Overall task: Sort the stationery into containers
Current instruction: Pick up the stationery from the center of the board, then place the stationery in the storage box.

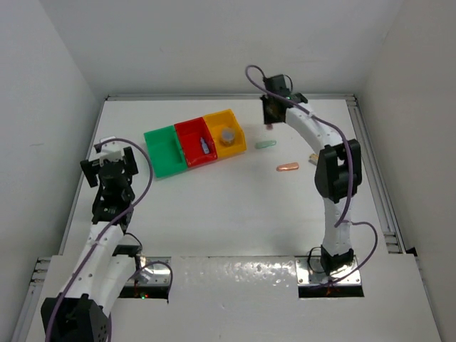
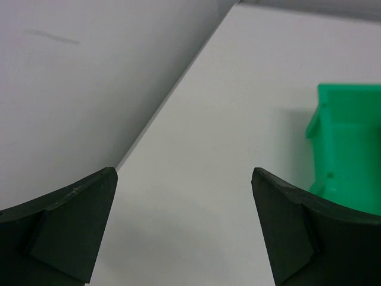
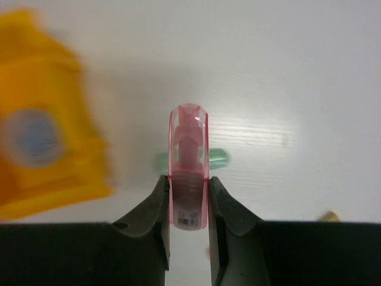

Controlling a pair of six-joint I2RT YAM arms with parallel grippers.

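A pink piece (image 3: 189, 134) was clamped in the right tool (image 3: 189, 180), beside the bins (image 1: 171, 172). The left tool (image 2: 183, 174) was spread wide, empty.

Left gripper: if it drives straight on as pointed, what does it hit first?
Likely just bare table: the left gripper frames nothing else. The green bin lies right of that line, the wall left. Depth unclear.

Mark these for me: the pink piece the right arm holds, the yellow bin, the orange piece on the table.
pink piece (image 3: 189, 156): right wrist view, middle of its body.
yellow bin (image 1: 232, 150): top external view, its near outer wall.
orange piece (image 1: 288, 168): top external view, its centre.
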